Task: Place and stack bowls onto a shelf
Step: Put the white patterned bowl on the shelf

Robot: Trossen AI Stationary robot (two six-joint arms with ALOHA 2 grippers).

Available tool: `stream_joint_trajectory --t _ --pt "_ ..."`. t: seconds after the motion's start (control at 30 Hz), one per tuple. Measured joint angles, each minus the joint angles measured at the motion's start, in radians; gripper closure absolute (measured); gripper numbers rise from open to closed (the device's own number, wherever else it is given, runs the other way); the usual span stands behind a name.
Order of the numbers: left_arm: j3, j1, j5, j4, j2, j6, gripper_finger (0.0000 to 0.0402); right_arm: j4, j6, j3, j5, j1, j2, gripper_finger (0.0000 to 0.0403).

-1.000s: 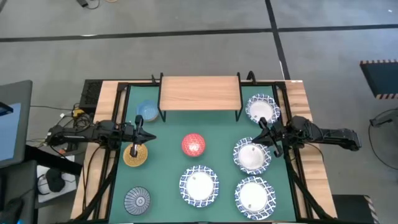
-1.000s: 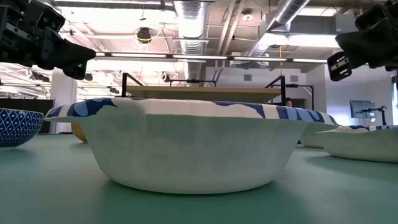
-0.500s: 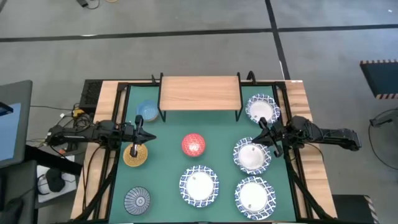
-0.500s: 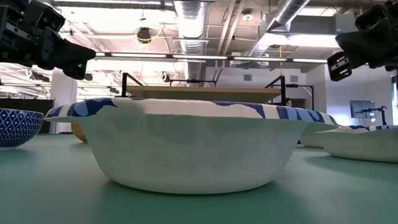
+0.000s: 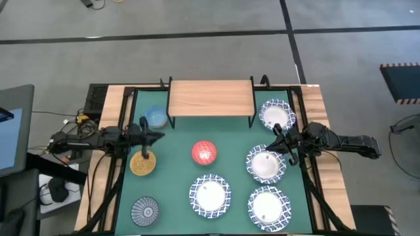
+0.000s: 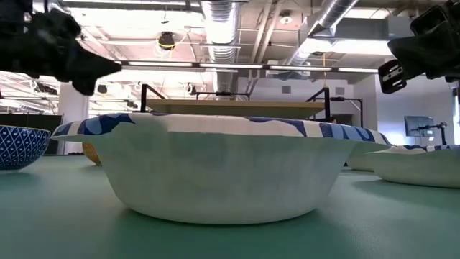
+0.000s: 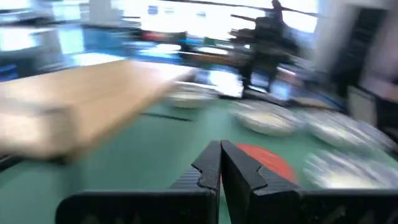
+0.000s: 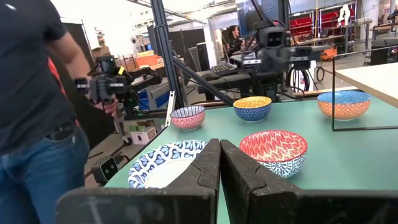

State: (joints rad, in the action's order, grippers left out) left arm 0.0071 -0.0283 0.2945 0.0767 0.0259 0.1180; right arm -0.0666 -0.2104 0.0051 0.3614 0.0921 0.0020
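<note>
The light-wood shelf (image 5: 211, 97) stands bare at the table's far middle. Four white, blue-rimmed bowls sit on the green mat at right and near middle (image 5: 277, 115) (image 5: 266, 164) (image 5: 210, 195) (image 5: 268, 204). The red bowl (image 5: 204, 152) sits in the middle. The light blue (image 5: 155, 118), golden yellow (image 5: 143, 164) and grey striped (image 5: 145, 211) bowls sit at left. My left gripper (image 5: 157, 136) hovers shut between the light blue and yellow bowls, pointing right (image 7: 221, 163). My right gripper (image 5: 275, 134) hovers shut between the two far-right white bowls (image 8: 220, 163).
Black frame rails run along the table's left and right sides (image 5: 125, 131). A person (image 8: 37, 93) stands beyond the table's left side in the right wrist view. The nearest white bowl (image 6: 223, 169) fills the low view. Open mat lies between the shelf and the red bowl.
My left gripper has turned about in place, and its tip has gone a little toward the table's far side. It stays shut and holds nothing. No bowl has moved.
</note>
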Motion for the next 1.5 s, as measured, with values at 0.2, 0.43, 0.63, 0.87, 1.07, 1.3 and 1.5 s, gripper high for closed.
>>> stream_joint_trajectory --t 0.2,0.43,0.63,0.87,1.07,1.3,1.5 --pt "0.013 0.000 0.280 0.013 0.002 0.290 0.0401 0.000 0.000 0.000 0.000 0.000 0.000 0.0363" --pt "0.017 0.000 0.288 0.034 0.002 0.383 0.0401 -0.020 0.082 0.000 -0.113 0.006 0.000 0.0363" --pt "0.018 -0.001 0.386 0.033 0.038 0.595 0.0401 -0.148 -0.159 0.000 -0.298 0.009 0.000 0.0363" --pt "0.019 -0.002 0.318 0.186 0.148 0.655 0.0401 -0.178 -0.386 0.007 -0.473 0.012 0.002 0.0363" --pt "0.021 -0.002 0.232 0.283 0.228 0.651 0.0401 -0.176 -0.632 0.009 -0.626 0.062 0.038 0.0363" --pt "0.079 -0.001 0.181 0.296 0.259 0.596 0.0401 -0.152 -0.643 0.126 -0.625 0.071 0.163 0.0363" --pt "0.138 0.027 0.189 0.294 0.259 0.423 0.0401 0.222 -0.639 0.418 -0.758 0.092 0.366 0.0357"
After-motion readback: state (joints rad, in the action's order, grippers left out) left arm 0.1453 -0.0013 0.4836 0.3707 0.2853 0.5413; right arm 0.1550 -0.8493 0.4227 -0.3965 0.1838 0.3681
